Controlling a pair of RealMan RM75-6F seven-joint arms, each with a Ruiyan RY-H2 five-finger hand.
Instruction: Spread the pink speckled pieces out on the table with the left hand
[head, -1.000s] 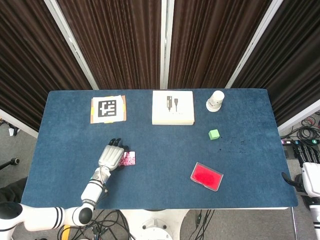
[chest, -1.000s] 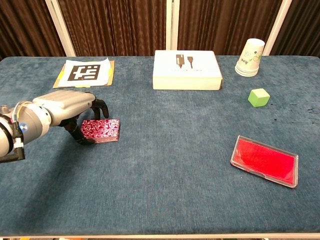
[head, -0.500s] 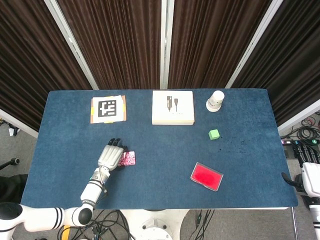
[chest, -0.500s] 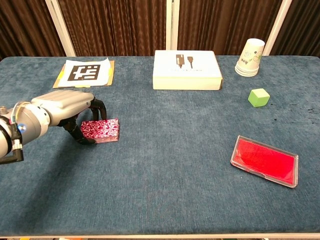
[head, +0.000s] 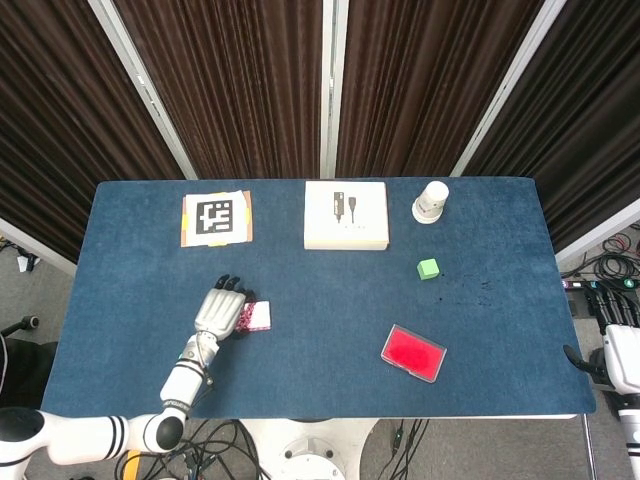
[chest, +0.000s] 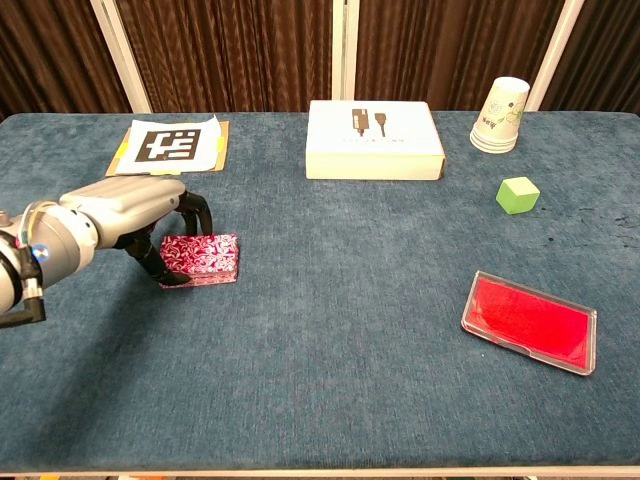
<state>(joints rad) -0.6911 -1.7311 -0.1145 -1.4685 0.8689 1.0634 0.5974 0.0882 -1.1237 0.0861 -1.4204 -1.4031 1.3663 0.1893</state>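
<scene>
The pink speckled pieces (chest: 203, 258) lie as one small stack on the blue table (chest: 340, 330), left of centre; in the head view the stack (head: 256, 315) shows a pale upper face. My left hand (chest: 125, 213) arches over the stack's left end, with fingertips (chest: 189, 236) at its back edge and the thumb at its lower left edge. From above, the left hand (head: 221, 309) covers the stack's left part. My right hand (head: 617, 362) shows only as a white shape off the table's right edge, its fingers unclear.
At the back stand a marker sheet (chest: 172, 144), a white box (chest: 373, 139) and a paper cup (chest: 500, 115). A green cube (chest: 517, 194) and a red tray (chest: 529, 320) lie on the right.
The left hand has barely moved over the stack. In the head view the stack's upper face has turned from pink to pale. The right arm has not moved.
</scene>
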